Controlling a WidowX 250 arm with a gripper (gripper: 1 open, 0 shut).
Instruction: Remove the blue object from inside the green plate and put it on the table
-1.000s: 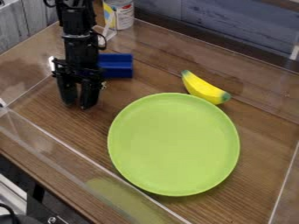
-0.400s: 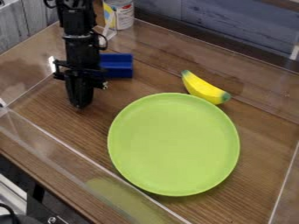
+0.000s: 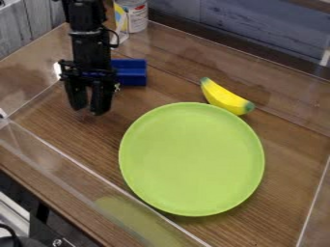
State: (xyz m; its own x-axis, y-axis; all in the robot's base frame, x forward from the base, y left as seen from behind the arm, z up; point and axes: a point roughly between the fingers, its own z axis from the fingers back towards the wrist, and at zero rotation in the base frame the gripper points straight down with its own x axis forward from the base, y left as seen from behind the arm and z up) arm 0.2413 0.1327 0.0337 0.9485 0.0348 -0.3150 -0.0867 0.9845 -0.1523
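Note:
The blue object (image 3: 127,70) lies on the brown table (image 3: 154,96) at the back left, outside the green plate (image 3: 191,157). The plate is bare and sits in the middle of the view. My gripper (image 3: 92,108) hangs from the black arm just in front and to the left of the blue block, fingers pointing down at the tabletop and standing apart, open, with nothing between them. The arm covers the block's left end.
A yellow banana-shaped toy (image 3: 226,96) lies just beyond the plate's far right rim. A white and yellow container (image 3: 127,14) stands at the back behind the arm. Clear acrylic walls (image 3: 52,174) ring the tabletop.
The fingers closed together half a second ago and have now spread apart again. The arm stays at the same spot beside the blue block.

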